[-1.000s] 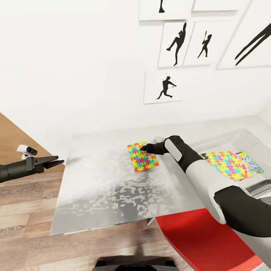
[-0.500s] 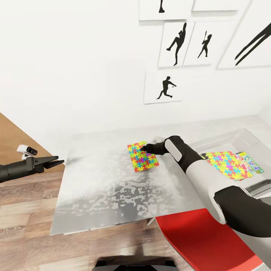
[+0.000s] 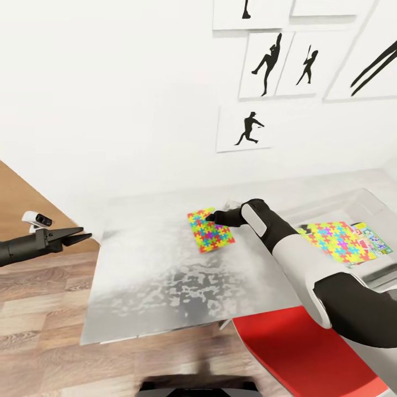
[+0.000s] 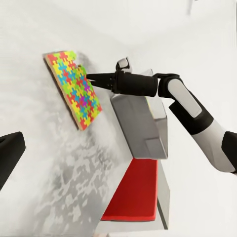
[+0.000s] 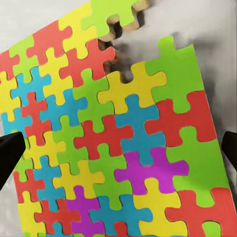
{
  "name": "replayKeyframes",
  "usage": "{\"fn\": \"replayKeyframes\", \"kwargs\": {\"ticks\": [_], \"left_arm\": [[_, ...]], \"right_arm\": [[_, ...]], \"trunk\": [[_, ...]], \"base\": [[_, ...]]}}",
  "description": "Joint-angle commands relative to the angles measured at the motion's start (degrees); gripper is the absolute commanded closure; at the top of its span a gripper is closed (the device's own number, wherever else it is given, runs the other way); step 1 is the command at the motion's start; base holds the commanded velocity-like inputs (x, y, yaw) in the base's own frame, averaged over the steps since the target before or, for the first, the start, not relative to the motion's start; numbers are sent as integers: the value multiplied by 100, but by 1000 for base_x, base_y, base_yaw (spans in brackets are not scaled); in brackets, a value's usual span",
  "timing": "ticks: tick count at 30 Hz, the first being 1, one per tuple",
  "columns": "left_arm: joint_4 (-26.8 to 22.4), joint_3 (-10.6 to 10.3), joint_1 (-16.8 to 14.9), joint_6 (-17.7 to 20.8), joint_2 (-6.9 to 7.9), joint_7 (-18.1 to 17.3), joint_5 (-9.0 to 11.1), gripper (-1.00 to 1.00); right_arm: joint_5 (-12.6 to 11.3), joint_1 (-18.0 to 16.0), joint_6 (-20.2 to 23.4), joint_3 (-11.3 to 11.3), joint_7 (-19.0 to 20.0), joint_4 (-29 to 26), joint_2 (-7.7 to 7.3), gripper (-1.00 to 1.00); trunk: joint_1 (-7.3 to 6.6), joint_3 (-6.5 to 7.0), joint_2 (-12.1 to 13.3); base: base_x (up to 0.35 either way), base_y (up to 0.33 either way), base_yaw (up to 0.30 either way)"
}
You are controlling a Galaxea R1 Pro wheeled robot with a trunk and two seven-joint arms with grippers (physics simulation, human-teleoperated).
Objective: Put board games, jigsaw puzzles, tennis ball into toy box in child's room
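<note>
Your right gripper [image 3: 210, 217] holds the loose jigsaw puzzle [image 3: 210, 230] above the table [image 3: 149, 275], its fingertips at the slab's far edge. In the right wrist view the two dark fingers [image 5: 10, 155] sit at opposite borders with the coloured pieces spread between them: the jaws are apart and the puzzle is held. In the left wrist view the fingertips point at the slab's edge, which suggests you already hold it by the rim, since so thin a piece offers no other hold.

The puzzle is held up over the table's bare top, well apart from the toy box [image 3: 380, 209], which stands at the table's far right end. Inside the box a second jigsaw puzzle [image 3: 336, 241] already rests, overlapping a printed board game [image 3: 370, 238] beside it, so this slab looks to be one of the items left to bring over.

Your left gripper [image 3: 77, 237] is parked off the table's left end, above the wooden floor [image 3: 44, 331], out of the way; its jaws are parted. The red chair [image 3: 298, 353] sits tucked at the table's near edge, under your right arm.
</note>
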Motion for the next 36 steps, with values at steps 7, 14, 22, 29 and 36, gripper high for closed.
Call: {"fn": "replayKeyframes", "kwargs": {"ticks": [7, 14, 22, 29, 36], "left_arm": [[1, 51, -2, 59, 2, -8, 16, -100], [1, 56, -2, 60, 8, -8, 16, -100], [1, 55, -2, 55, 10, -8, 15, -100], [1, 56, -2, 59, 11, -8, 16, -100], [1, 56, -2, 71, 11, -8, 15, -100]], "right_arm": [[23, -6, 23, 13, 21, 0, -5, -100], [22, -6, 23, 13, 28, 0, 2, -100], [23, -6, 29, 13, 28, 0, -4, -100], [23, -9, 32, 13, 29, 0, -5, -100], [23, -8, 32, 13, 28, 0, -5, -100]], "trunk": [[3, -9, -10], [3, -9, -10], [3, -9, -10], [3, -9, -10], [3, -9, -10]], "base": [[0, 270, 0], [0, 285, 0], [-104, 215, 0], [-200, 46, 0], [-214, 160, 0]]}}
